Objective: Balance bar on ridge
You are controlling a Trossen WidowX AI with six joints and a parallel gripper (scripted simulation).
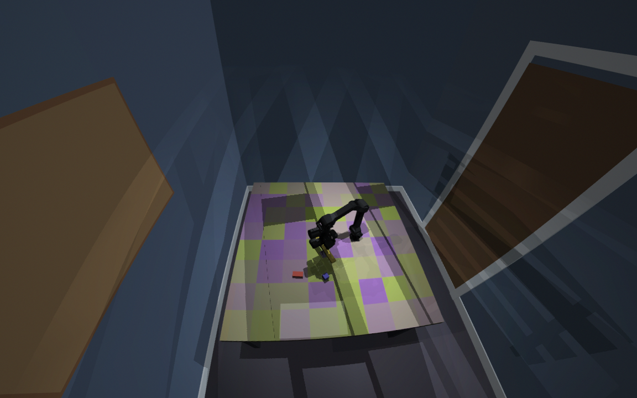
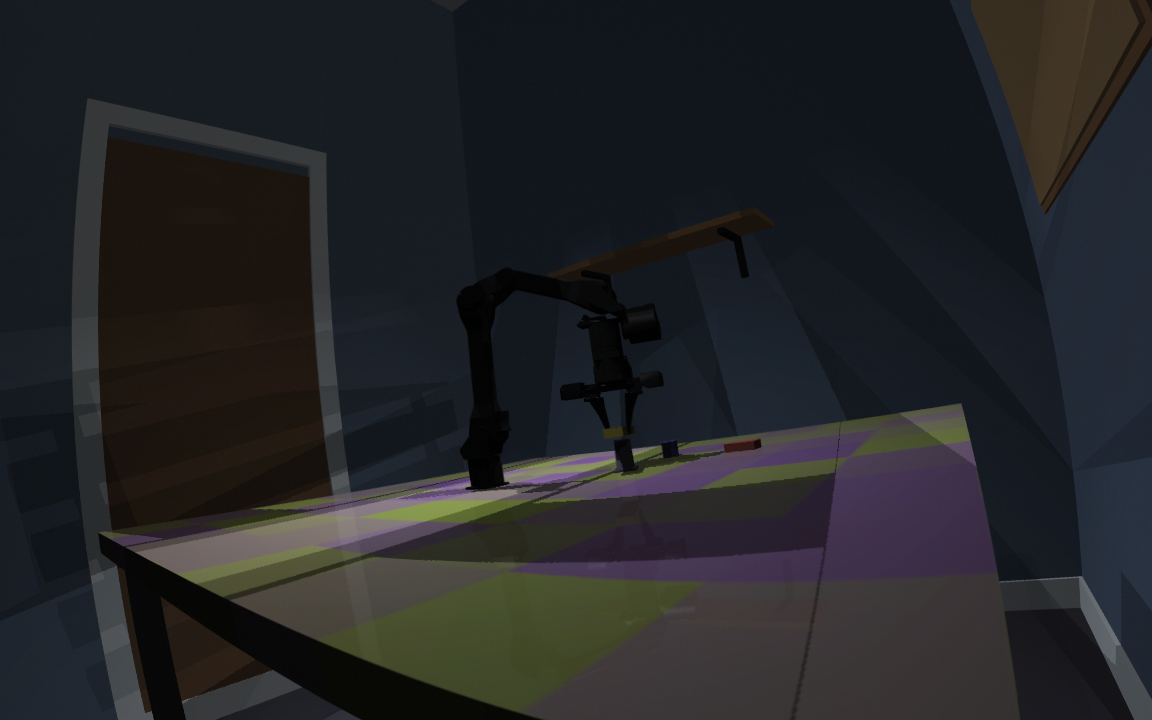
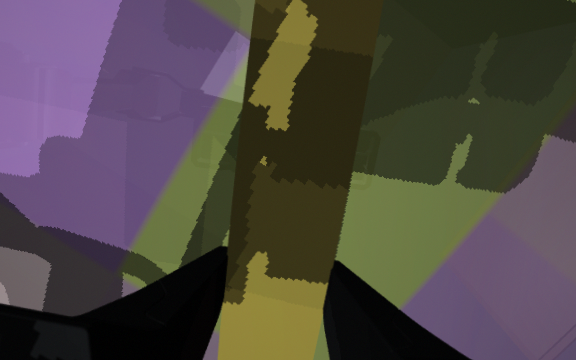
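My gripper [image 1: 327,251] [image 2: 616,428] [image 3: 277,265] is shut on the yellow bar [image 1: 330,256] [image 2: 613,432] [image 3: 293,175]. It points down and holds the bar flat, near its middle. In the wrist view the bar runs up the frame between my two black fingers, mostly in shadow. The ridge [image 2: 624,458] is a small dark upright block on the table, directly below the bar. The bar sits just above its top; I cannot tell whether they touch. The ridge is hidden under the bar in the wrist view.
A blue cube [image 1: 325,276] [image 2: 669,447] and a flat red block [image 1: 297,273] [image 2: 741,445] lie on the checkered table [image 1: 261,321] [image 2: 473,626] a little beyond the ridge. The arm's base [image 1: 355,235] [image 2: 484,470] stands behind it.
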